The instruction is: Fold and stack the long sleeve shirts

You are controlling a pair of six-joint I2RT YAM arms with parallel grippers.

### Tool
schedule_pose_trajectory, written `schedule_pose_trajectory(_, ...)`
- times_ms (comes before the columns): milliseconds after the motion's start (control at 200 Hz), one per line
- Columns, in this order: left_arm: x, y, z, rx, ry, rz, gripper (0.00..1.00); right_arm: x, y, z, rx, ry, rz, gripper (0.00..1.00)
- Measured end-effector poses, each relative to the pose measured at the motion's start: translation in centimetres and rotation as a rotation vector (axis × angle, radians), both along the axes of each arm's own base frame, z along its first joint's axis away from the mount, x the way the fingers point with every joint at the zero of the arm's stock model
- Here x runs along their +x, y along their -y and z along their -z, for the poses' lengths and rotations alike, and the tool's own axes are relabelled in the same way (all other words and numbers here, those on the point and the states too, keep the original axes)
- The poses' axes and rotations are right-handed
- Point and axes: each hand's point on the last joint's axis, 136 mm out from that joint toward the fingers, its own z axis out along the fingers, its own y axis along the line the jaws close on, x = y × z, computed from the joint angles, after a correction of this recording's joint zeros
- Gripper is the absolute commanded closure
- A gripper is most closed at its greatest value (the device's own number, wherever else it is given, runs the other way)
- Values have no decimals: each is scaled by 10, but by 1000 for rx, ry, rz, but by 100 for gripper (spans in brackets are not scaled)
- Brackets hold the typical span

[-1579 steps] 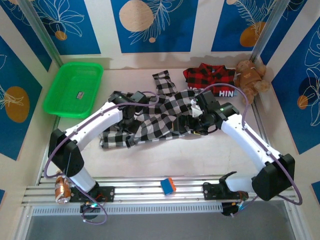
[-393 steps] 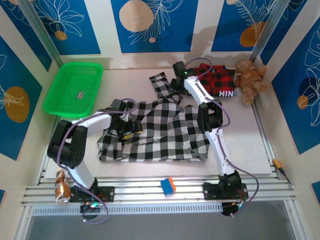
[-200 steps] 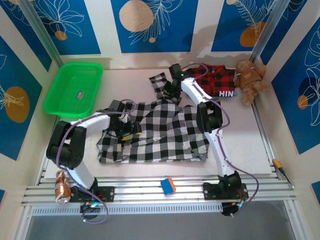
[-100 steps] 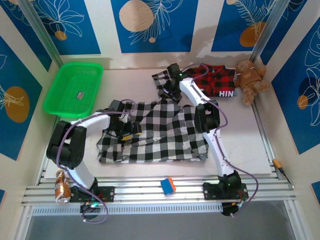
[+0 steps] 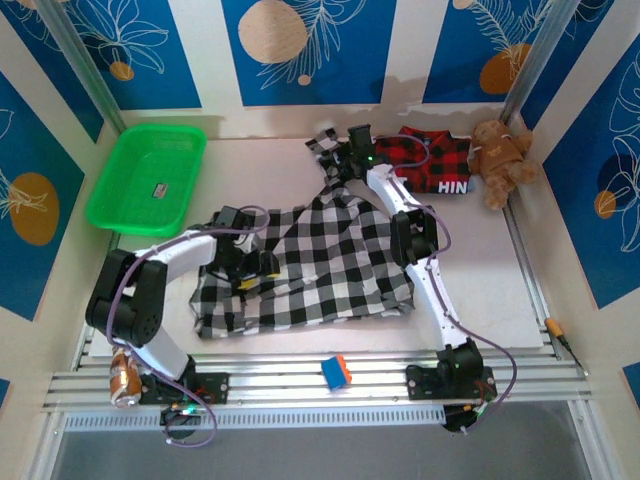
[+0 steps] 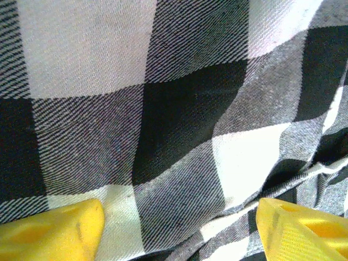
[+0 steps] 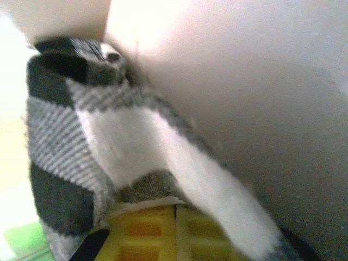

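inspector: right gripper (image 5: 347, 163), condition?
assistant: clenched. in the right wrist view its yellow pads (image 7: 147, 234) meet, with a fold of the checked shirt (image 5: 320, 260) pinched between them. from above, it sits at the far side of the table (image 5: 250, 160), holding the end of that shirt's sleeve, near the red plaid shirt (image 5: 425, 160).
inspector: left gripper (image 5: 247, 268)?
assistant: released. jaws stand wide apart, one yellow fingertip (image 6: 54, 234) at each lower corner of the left wrist view, with checked cloth lying under them and nothing grasped. whether the tips touch the cloth, cannot tell.
inspector: position of the shirts?
assistant: checked shirt lies spread across the middle of the table, rumpled along its left edge by the left gripper, one sleeve drawn toward the back wall. red plaid shirt lies folded at the far right, white letters facing up, just beside the teddy bear (image 5: 500, 155). the two shirts are not stacked. green basket (image 5: 150, 175) stands at the far left, apart from both.
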Motion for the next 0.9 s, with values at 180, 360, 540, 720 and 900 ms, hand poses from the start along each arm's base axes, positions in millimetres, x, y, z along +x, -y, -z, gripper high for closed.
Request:
schedule_pose_trajectory(180, -3, -1, 0, 5, 2, 22, 24, 14, -9, -16, 89, 90, -30, 66)
schedule_pose_trajectory(360, -7, -4, -8, 9, -2, 23, 19, 1, -15, -53, 68, 119, -167, 45)
schedule_pose_trajectory(540, 20, -1, -47, -17, 74, -18, 17, -60, -7, -138, -100, 116, -321, 44)
schedule_pose_trajectory(720, 63, -6, -83, 6, 187, -77, 18, -149, 8, -192, -283, 99, -408, 47)
schedule_pose_trajectory(900, 81, -32, -50, 156, 140, -140, 19, -220, 30, -98, -439, -174, -460, 50)
